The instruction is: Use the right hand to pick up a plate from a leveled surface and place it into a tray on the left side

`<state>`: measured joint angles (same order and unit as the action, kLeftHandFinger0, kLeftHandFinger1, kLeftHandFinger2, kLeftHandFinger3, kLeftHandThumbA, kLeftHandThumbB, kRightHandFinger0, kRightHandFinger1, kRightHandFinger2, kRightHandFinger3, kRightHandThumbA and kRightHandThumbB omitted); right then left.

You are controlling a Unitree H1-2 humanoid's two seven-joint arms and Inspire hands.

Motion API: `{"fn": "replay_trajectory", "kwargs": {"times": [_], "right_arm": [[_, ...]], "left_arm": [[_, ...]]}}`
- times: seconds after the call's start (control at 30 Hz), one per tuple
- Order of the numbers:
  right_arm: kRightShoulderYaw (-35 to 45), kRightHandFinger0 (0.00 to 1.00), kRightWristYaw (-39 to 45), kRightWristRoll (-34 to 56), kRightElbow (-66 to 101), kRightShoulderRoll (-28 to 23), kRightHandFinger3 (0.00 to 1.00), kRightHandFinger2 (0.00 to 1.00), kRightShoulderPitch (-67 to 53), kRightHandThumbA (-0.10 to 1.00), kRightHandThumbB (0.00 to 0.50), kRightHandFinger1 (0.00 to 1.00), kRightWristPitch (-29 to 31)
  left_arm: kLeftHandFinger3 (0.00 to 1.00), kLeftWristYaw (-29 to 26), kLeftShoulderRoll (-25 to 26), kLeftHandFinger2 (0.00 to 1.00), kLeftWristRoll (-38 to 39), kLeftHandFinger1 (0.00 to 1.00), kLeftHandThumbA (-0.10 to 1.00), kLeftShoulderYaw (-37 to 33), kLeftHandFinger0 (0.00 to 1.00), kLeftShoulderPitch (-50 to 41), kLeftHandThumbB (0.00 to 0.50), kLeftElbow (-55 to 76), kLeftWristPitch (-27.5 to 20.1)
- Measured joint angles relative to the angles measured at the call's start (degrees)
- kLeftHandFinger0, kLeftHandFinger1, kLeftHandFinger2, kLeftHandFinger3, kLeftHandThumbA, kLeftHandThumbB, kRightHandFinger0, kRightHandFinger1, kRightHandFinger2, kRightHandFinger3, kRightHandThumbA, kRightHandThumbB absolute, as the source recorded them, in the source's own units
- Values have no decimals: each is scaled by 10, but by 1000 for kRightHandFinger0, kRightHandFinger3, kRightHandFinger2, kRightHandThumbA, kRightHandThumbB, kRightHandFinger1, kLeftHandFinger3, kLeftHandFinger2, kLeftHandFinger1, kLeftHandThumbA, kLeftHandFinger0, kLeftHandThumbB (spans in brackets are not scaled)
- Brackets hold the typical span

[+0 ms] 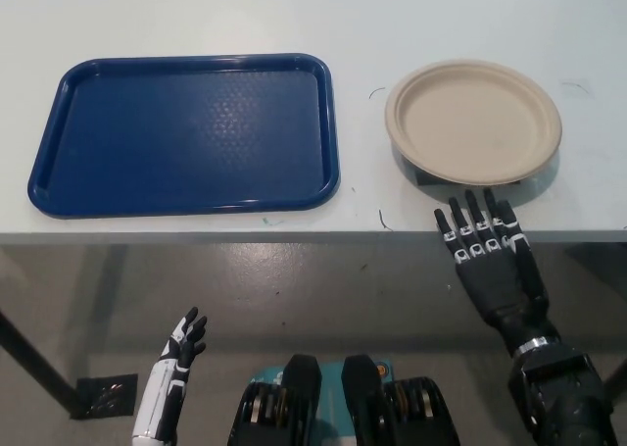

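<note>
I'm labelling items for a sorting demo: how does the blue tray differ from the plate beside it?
The tray is dark blue and rectangular with rounded corners; the plate is beige and round. The tray takes up more of the table than the plate. The tray lies flat, while the plate seems raised off the table, with a dark gap under its near edge. Both are empty, have raised rims and sit near the table's front edge.

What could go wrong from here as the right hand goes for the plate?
The plate looks propped on something dark beneath its near edge, so the open right hand, reaching from the table edge, may tip or push it away rather than grip it. The tray has a raised rim; a low carry could snag there. The left hand rests low.
</note>
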<state>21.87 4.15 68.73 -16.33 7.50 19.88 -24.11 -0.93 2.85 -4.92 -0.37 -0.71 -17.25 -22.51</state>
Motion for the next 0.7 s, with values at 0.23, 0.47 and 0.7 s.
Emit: {"fn": "replay_trajectory", "kwargs": {"times": [0.23,0.47,0.7], "right_arm": [[7,1000,3,-8,-43,0,1000,1000,13,1000,363,1000,3],[18,1000,15,-16,-86,-3,1000,1000,45,1000,389,1000,12],[33,1000,19,-27,-111,-11,1000,1000,86,1000,475,1000,22]], "left_arm": [[1000,0,2,1000,0,1000,1000,0,1000,0,83,0,-3],[1000,5,3,1000,1,1000,1000,-1,1000,1,86,0,-4],[1000,9,4,1000,1,1000,1000,-1,1000,7,95,0,-4]]}}
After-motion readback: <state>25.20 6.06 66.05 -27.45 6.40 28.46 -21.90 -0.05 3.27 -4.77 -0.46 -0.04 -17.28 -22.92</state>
